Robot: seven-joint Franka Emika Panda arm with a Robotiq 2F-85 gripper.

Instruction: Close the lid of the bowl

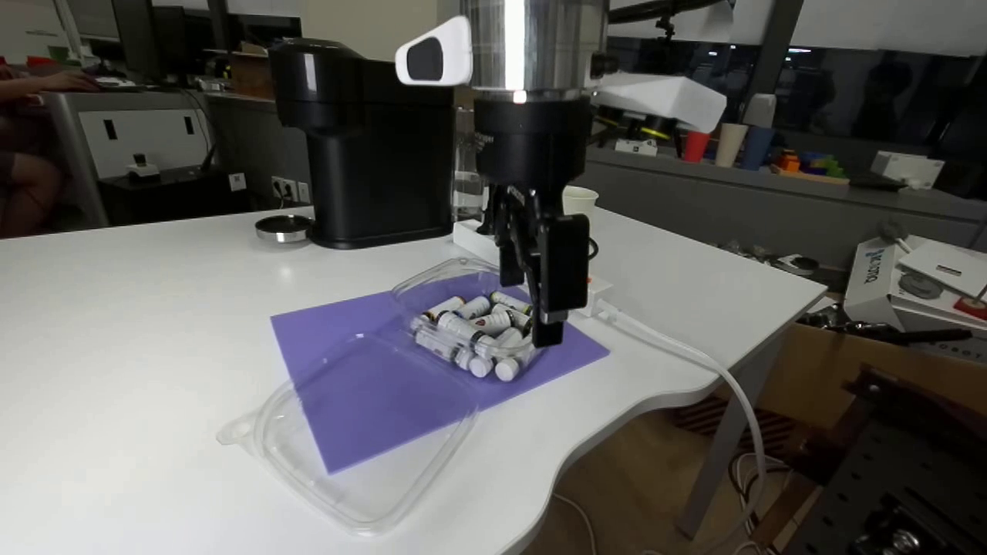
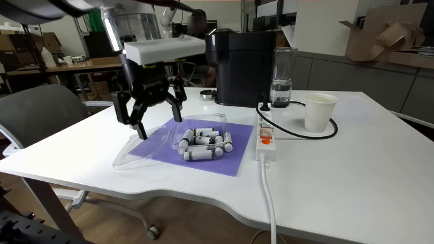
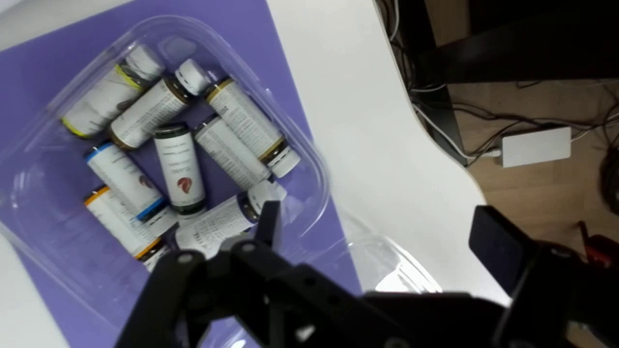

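In an exterior view my jaws gape empty, the flat clear plastic lid (image 2: 144, 149) lying at nine o'clock from the squarish clear plastic bowl (image 2: 206, 121), all closing undone.

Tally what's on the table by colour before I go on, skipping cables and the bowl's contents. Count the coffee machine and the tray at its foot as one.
Clear: 3 (bowl, lid, jar)
White: 2 (cup, power strip)
Purple: 1 (mat)
Black: 1 (coffee machine with tray)
Total: 7
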